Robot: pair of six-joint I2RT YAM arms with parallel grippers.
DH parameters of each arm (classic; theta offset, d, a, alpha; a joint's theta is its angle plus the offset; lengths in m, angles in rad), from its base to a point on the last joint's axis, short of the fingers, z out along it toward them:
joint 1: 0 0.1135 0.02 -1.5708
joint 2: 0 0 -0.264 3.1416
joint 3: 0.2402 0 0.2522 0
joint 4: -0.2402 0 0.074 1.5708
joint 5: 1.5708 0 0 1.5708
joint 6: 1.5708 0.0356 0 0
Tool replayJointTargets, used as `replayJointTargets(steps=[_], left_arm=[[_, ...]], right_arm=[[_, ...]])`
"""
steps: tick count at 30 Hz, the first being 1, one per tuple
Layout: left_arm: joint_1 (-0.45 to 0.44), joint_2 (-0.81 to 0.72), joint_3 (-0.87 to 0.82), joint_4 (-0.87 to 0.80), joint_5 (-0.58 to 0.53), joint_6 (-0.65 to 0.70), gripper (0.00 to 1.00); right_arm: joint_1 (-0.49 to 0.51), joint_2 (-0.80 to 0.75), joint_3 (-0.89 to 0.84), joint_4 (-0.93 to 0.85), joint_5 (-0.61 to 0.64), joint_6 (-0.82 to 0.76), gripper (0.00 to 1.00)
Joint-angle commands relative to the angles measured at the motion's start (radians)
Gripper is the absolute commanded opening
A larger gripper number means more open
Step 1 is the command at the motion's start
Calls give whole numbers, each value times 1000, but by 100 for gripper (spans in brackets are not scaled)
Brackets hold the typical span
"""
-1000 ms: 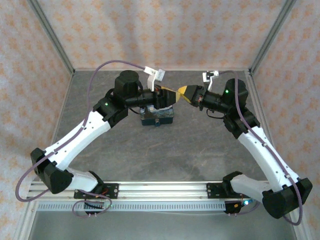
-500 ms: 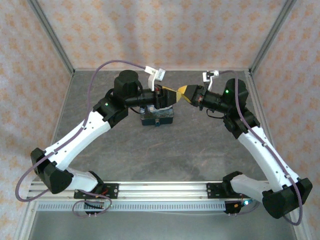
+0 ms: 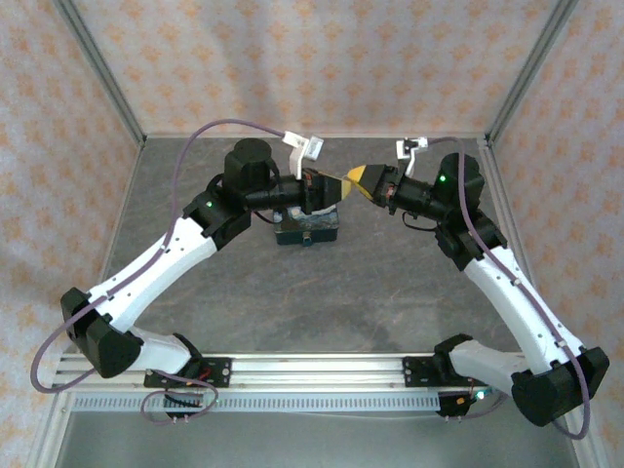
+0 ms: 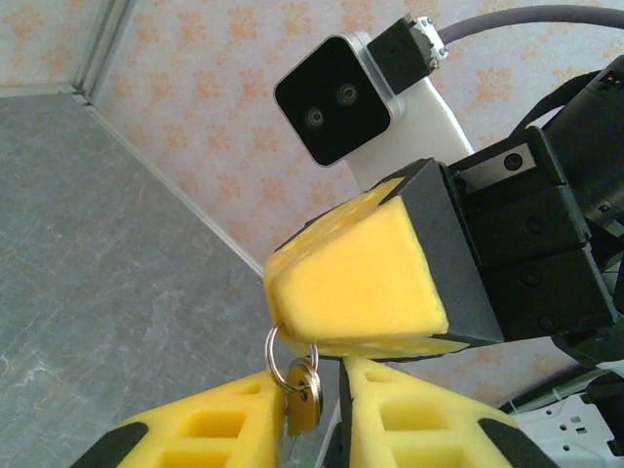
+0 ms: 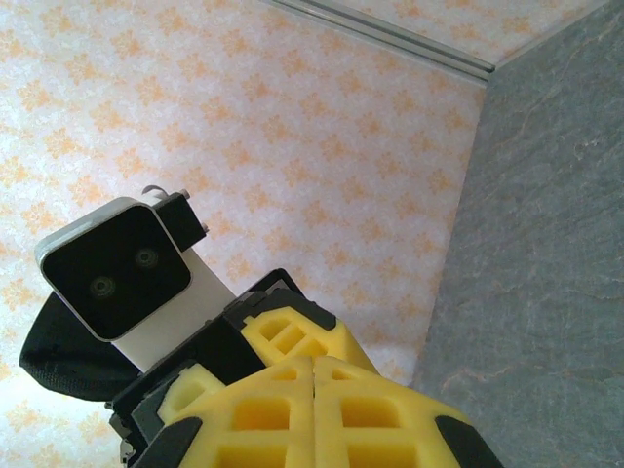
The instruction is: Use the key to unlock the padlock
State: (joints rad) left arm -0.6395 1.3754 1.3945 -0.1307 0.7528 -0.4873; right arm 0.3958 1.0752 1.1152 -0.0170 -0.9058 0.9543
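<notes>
The left claw (image 3: 337, 185) has drawn its fingers in since a second ago, with less yellow showing from above, while the right claw (image 3: 359, 178) has not budged. From overhead, the two meet tip to tip, well up off the grey table (image 3: 370, 283), and a dark blue tin (image 3: 307, 232) lies below the left wrist.

Over to the left wrist view: the right claw is pinched together on a key ring (image 4: 278, 356). The key (image 4: 304, 408) dangles from it into the narrow slot between the left fingers (image 4: 224, 429). Whether they bite yet, one cannot tell.

Right wrist view: its own fingers sit flush together.

The key looks light, thin, stiff and slippery, and free to swing on the ring. It is best taken flat across its broad head, leaving the blade clear.
</notes>
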Motion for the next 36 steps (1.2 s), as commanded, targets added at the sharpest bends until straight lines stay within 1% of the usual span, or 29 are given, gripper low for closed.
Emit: replayJointTargets(steps=[1, 7, 10, 12, 17, 20, 24, 26, 29, 32, 33, 36], left_arm=[[0, -16, -12, 13, 15, 21, 20], [0, -27, -23, 4, 5, 32, 14], [0, -29, -28, -1, 2, 35, 13], [-1, -33, -32, -4, 0, 38, 10], [0, -36, -37, -17, -6, 42, 10], [-1, -40, -43, -24, -8, 46, 6], [0, -48, -46, -49, -23, 59, 6], [1, -53, -45, -61, -23, 67, 2], [1, -56, -34, -98, -27, 89, 0], [3, -51, -11, -149, -19, 120, 0], [3, -49, -2, -170, -13, 130, 0], [3, -34, 41, -237, 15, 161, 0]], right_arm=[[-3, -3, 21, 29, 13, 6, 0], [-6, -5, 20, 25, 22, 8, 0], [-8, -7, 18, 25, 25, 8, 0], [-7, -7, 17, 26, 26, 9, 0], [-6, -9, 15, 29, 28, 11, 0], [-9, -11, 17, 30, 26, 11, 0], [-9, -15, 12, 29, 25, 8, 0], [-10, -16, 8, 24, 23, 1, 0], [-20, -21, 3, -3, 15, -24, 0], [-27, -17, 30, -105, -7, -112, 0], [-27, -19, 43, -150, 0, -153, 3], [-39, -29, 74, -264, 15, -255, 25]])
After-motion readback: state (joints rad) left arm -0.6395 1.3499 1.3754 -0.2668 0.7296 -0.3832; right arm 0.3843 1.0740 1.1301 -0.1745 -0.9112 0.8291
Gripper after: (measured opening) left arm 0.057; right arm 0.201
